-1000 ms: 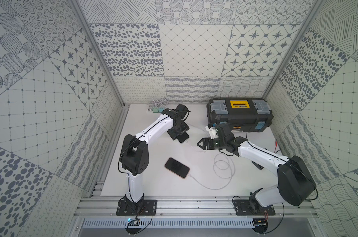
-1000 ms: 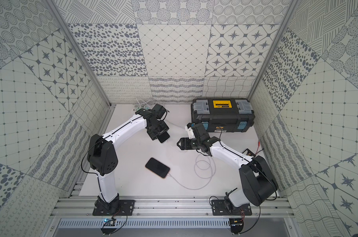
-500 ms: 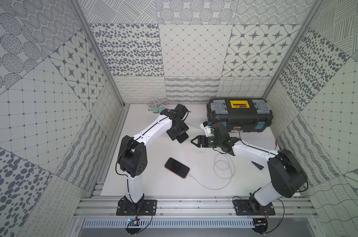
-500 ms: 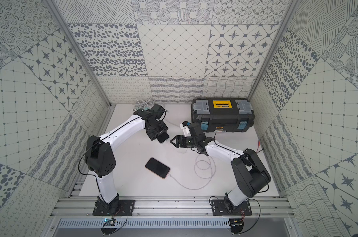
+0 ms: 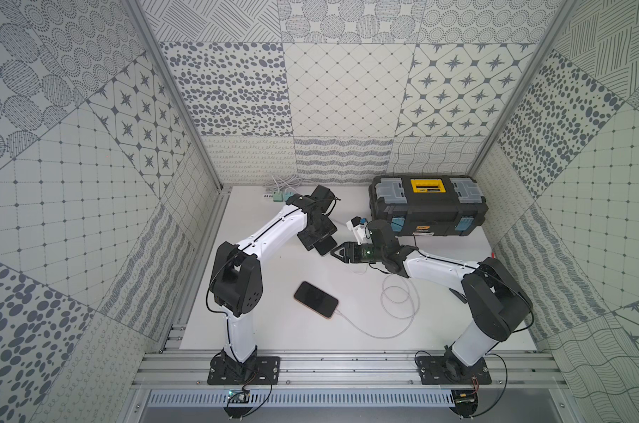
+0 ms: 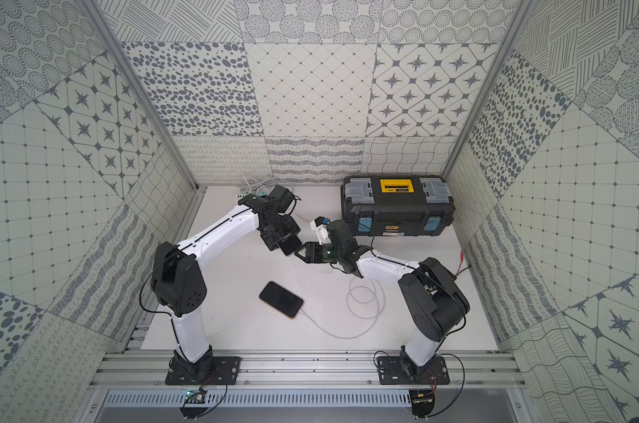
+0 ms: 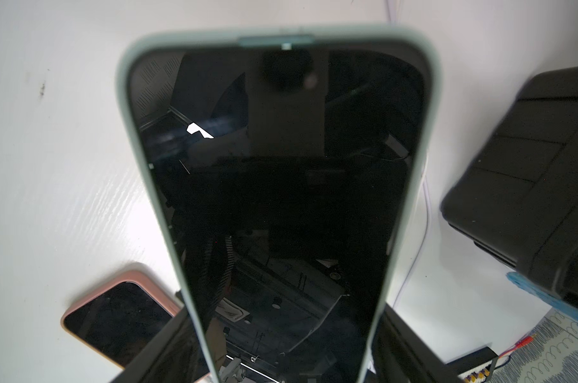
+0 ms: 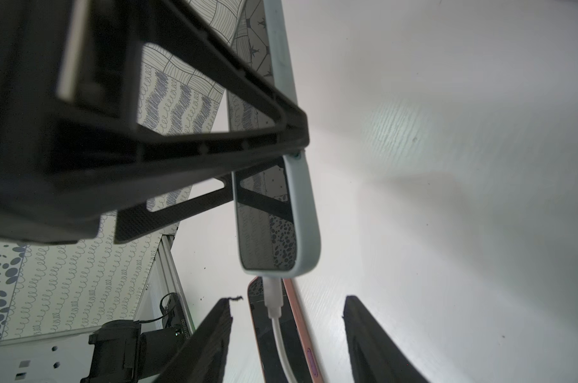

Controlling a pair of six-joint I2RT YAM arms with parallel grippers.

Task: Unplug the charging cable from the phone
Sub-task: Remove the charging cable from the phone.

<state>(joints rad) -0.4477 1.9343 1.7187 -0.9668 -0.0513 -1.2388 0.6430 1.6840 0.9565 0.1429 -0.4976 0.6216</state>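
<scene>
The left pincer [image 5: 317, 238] is clamped on the mint-cased black-screened phone [image 7: 281, 199] above the white surface [image 5: 274, 278]. Its white cable plug [image 8: 272, 293] sits between the parted jaws of the right pincer [image 8: 288, 300]: close squarely on the plug, not the cord [image 8: 280, 335], then pull straight along the phone's length.
</scene>
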